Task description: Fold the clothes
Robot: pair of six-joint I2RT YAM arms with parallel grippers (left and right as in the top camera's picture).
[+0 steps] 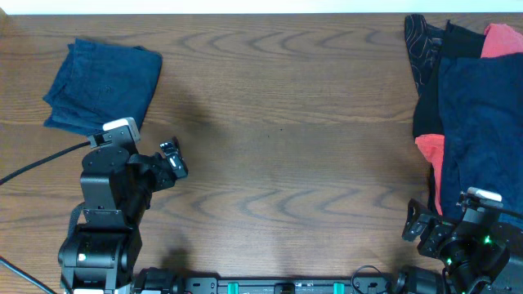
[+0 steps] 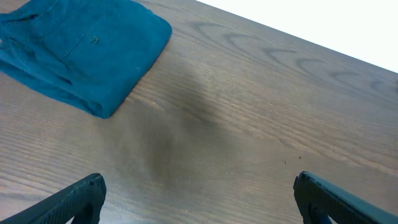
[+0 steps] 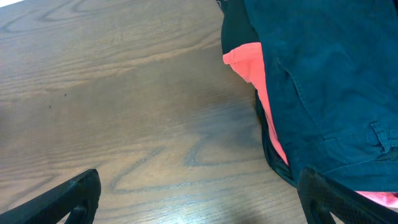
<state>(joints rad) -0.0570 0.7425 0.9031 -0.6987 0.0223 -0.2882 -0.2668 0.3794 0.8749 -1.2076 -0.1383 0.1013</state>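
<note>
The wood-grain table [image 1: 286,147] takes up most of the overhead view and carries all the items. The largest item on it is an unfolded pile of clothes at the far right edge. Its top layer is a dark navy garment [image 1: 482,122] of denim-like cloth, with a seam and a belt loop visible in the right wrist view. A coral-red garment [image 1: 431,151] protrudes from under the navy cloth on its left side and again at the far end of the pile. A black garment with thin pale lines [image 1: 421,41] lies at the pile's far-left corner. A folded navy garment [image 1: 102,86] lies flat at the far left of the table, well apart from the pile. The left arm [image 1: 102,204] stands at the near left, just beside the folded garment's near edge. The right arm [image 1: 474,245] stands at the near right, at the near end of the pile. The left gripper [image 2: 199,180] has its fingers spread wide over bare wood and grasps nothing. The right gripper [image 3: 199,177] is likewise spread wide and empty. One of its fingers [image 3: 336,199] overlaps the near edge of the pile in the wrist view; contact cannot be determined.
</note>
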